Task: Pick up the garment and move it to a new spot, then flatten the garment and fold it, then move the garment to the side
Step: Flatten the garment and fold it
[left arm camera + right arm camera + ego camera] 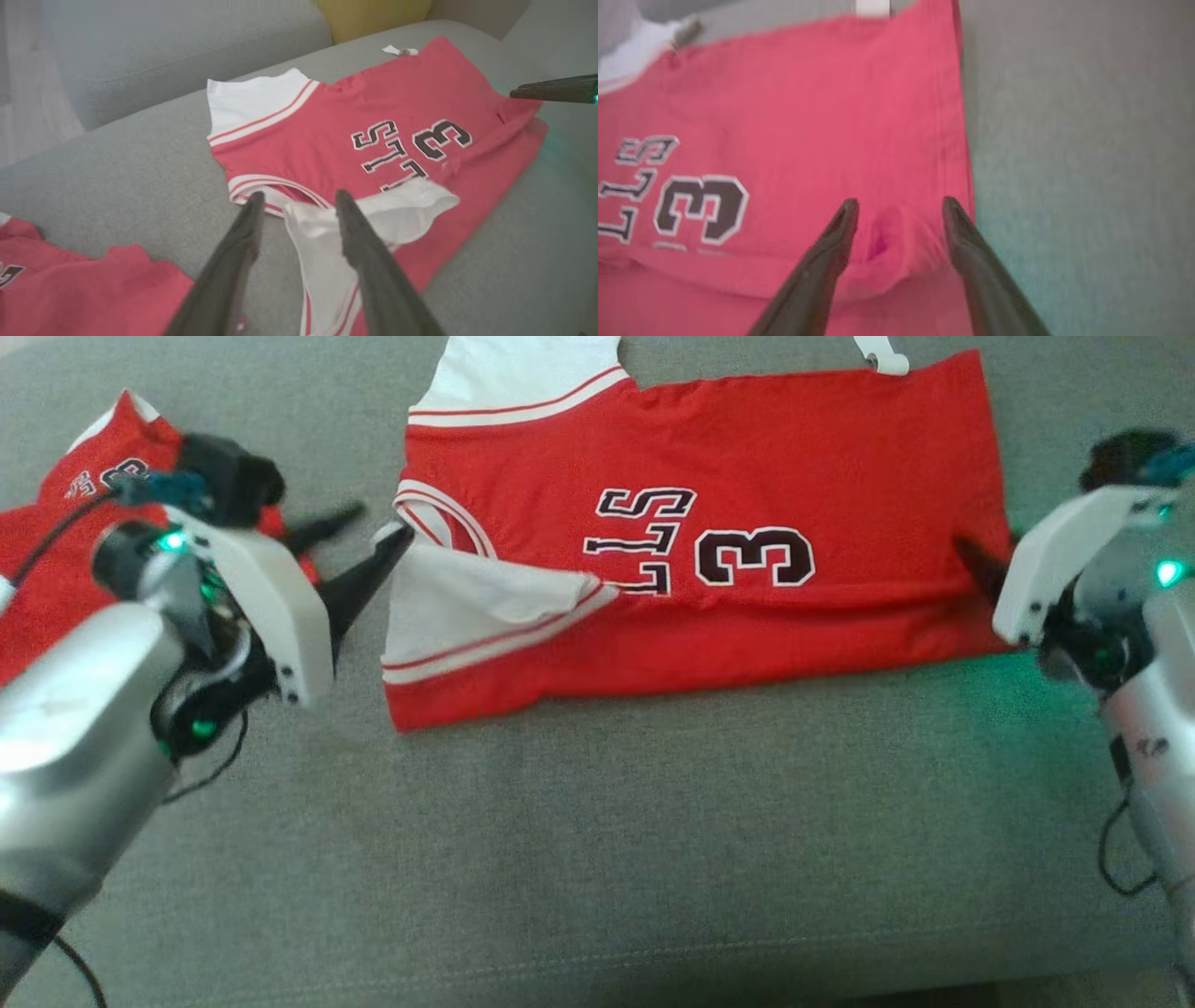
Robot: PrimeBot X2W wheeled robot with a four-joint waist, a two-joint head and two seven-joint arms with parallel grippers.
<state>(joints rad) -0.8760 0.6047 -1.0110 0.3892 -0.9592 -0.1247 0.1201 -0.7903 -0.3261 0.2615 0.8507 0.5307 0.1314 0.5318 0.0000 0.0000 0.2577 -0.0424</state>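
Note:
The garment (747, 457), a red jersey with white trim and a black "3", lies folded lengthwise on the grey sofa seat (653, 849). My left gripper (383, 523) stands open at the jersey's left end. In the left wrist view, the left gripper (300, 196) has its fingers on either side of the folded-over white sleeve (402, 205), without gripping it. My right gripper (976, 565) is at the jersey's right end. In the right wrist view, the right gripper (900, 203) is open above a small pucker of red cloth (882, 238) near the hem.
A second red jersey (56, 551) lies crumpled at the far left, behind my left arm, and also shows as a red jersey (70, 280) low in the left wrist view. The sofa backrest (187, 37) and a yellow cushion (373, 14) stand behind the seat.

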